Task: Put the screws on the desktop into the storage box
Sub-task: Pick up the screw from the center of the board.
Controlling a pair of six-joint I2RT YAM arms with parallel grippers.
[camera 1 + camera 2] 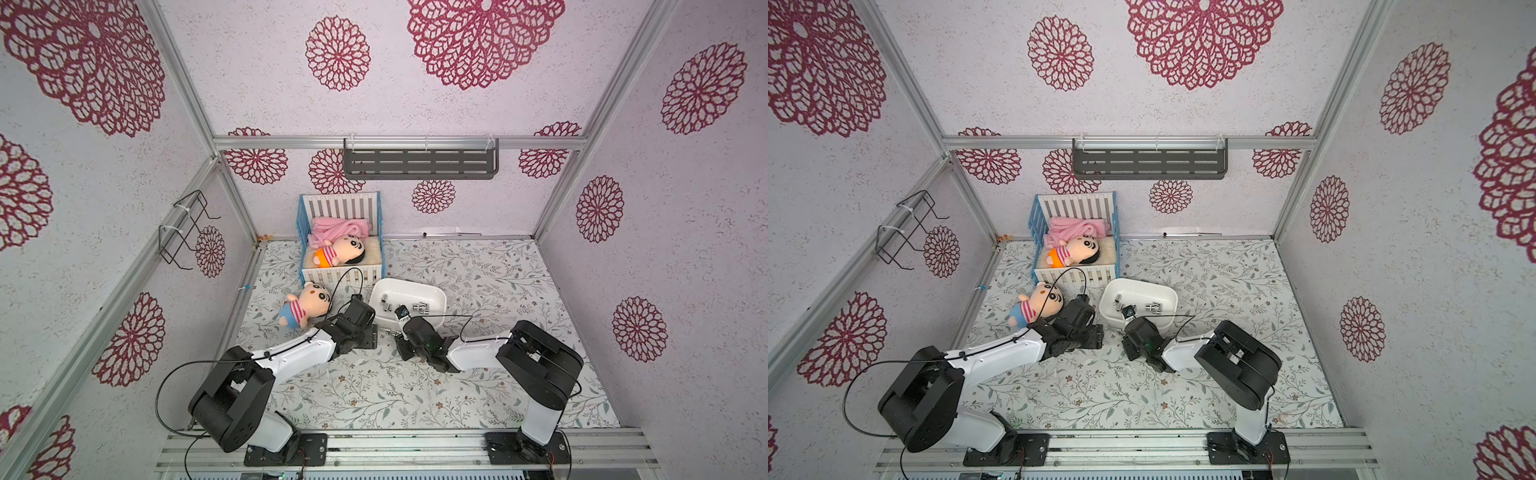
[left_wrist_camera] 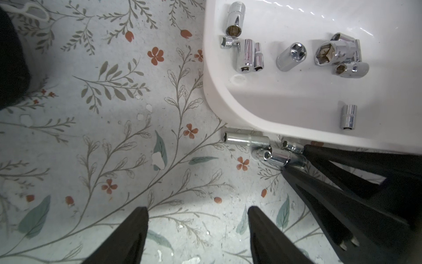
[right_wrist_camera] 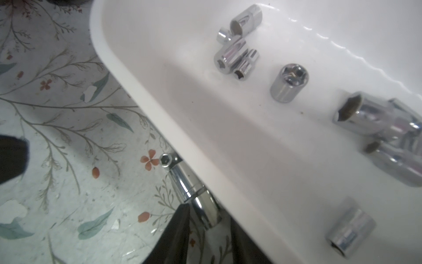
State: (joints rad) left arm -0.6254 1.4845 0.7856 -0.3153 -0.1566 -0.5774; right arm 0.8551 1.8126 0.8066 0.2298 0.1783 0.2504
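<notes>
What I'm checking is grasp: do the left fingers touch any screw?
Apart. Left wrist view shows bare desktop between the left fingers and nearest screw.

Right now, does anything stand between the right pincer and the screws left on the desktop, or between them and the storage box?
Nothing visible does. The right pincer straddles one of the screws, which lies against the storage box. Only the box's own near wall separates them from its inside.
</notes>
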